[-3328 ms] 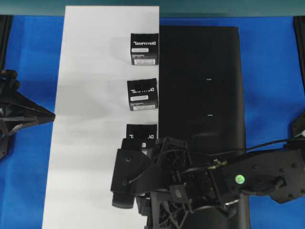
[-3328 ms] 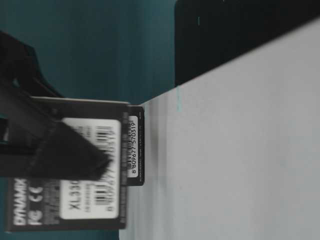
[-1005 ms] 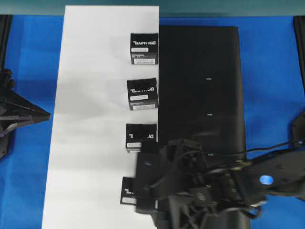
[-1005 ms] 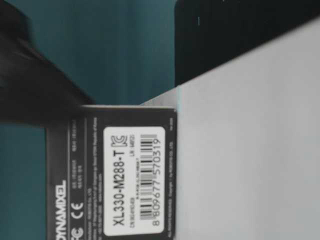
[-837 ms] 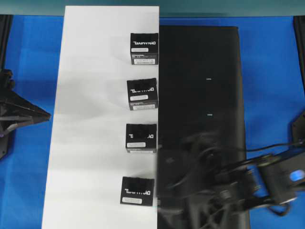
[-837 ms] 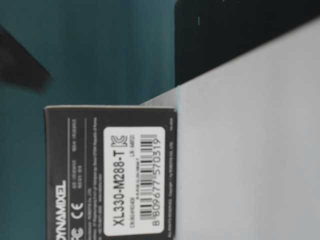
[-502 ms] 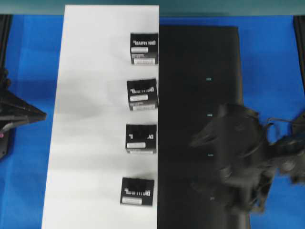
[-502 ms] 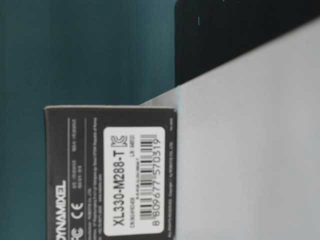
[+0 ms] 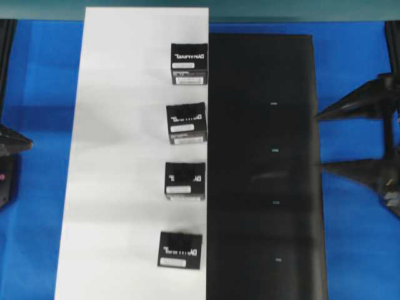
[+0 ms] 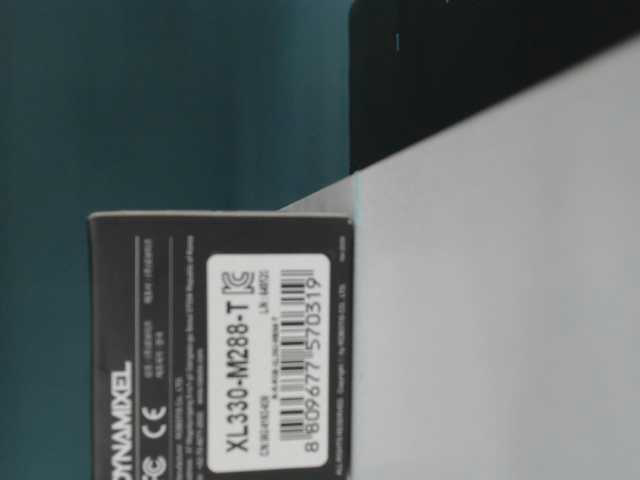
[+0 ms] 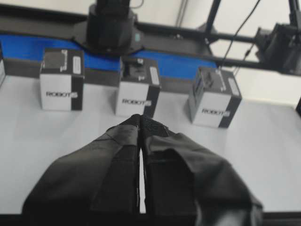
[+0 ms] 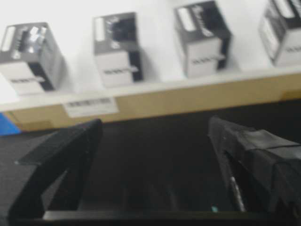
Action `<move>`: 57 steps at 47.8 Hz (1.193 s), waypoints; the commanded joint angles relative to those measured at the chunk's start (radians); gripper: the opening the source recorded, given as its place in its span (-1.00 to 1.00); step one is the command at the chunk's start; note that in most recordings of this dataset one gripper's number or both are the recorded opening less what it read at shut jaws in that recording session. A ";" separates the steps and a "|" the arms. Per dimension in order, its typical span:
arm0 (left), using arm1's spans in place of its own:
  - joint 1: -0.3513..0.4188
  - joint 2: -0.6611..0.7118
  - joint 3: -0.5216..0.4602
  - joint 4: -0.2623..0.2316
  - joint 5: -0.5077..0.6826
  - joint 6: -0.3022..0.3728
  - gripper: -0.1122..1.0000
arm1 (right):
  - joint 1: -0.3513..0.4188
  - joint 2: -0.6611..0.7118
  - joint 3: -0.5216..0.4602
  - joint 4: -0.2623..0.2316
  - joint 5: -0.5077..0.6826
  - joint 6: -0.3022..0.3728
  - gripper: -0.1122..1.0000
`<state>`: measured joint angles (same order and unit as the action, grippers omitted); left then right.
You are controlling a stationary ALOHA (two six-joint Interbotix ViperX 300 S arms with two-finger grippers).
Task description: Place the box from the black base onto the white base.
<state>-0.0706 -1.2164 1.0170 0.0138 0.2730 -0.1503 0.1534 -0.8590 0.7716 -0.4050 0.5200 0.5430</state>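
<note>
The box (image 9: 180, 250) rests on the white base (image 9: 119, 187), nearest you in its row of four, beside the black base (image 9: 262, 94). Your right gripper (image 9: 350, 139) stands spread and empty — the left gripper (image 11: 140, 123) has fingers pressed together.

Blue table surface (image 9: 356, 69), teal backdrop (image 10: 180, 100), black frame rails (image 11: 197, 35) behind.

The right gripper (image 9: 354, 139) is pulling clear of the box (image 9: 180, 250), which is now sitting alone on the white base (image 9: 119, 187), well away from the spread jaws. Having left the black base (image 9: 262, 94), the arm is hanging over the blue table at the right edge. The left gripper (image 9: 25, 142) is drawing back leftward.
</note>
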 commanded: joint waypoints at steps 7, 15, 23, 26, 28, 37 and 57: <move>0.006 -0.008 -0.034 0.002 0.037 0.032 -0.79 | -0.054 -0.150 0.092 -0.005 -0.072 -0.002 0.98; 0.008 -0.008 -0.032 0.003 0.043 0.035 -0.79 | -0.060 -0.249 0.156 -0.003 -0.078 -0.003 0.98; 0.009 -0.008 -0.031 0.003 0.043 0.034 -0.79 | -0.060 -0.316 0.199 -0.005 -0.078 -0.005 0.98; 0.009 -0.008 -0.031 0.003 0.043 0.034 -0.79 | -0.060 -0.333 0.209 -0.005 -0.077 -0.005 0.98; 0.009 -0.008 -0.031 0.003 0.043 0.032 -0.79 | -0.060 -0.339 0.213 -0.003 -0.077 -0.006 0.98; 0.011 -0.008 -0.029 0.003 0.043 0.023 -0.79 | -0.055 -0.345 0.222 -0.005 -0.109 -0.014 0.97; 0.008 -0.011 -0.021 0.003 0.043 0.020 -0.79 | -0.058 -0.377 0.241 -0.021 -0.038 -0.141 0.97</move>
<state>-0.0629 -1.2303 1.0109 0.0138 0.3206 -0.1304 0.0997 -1.2333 1.0155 -0.4234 0.4556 0.4034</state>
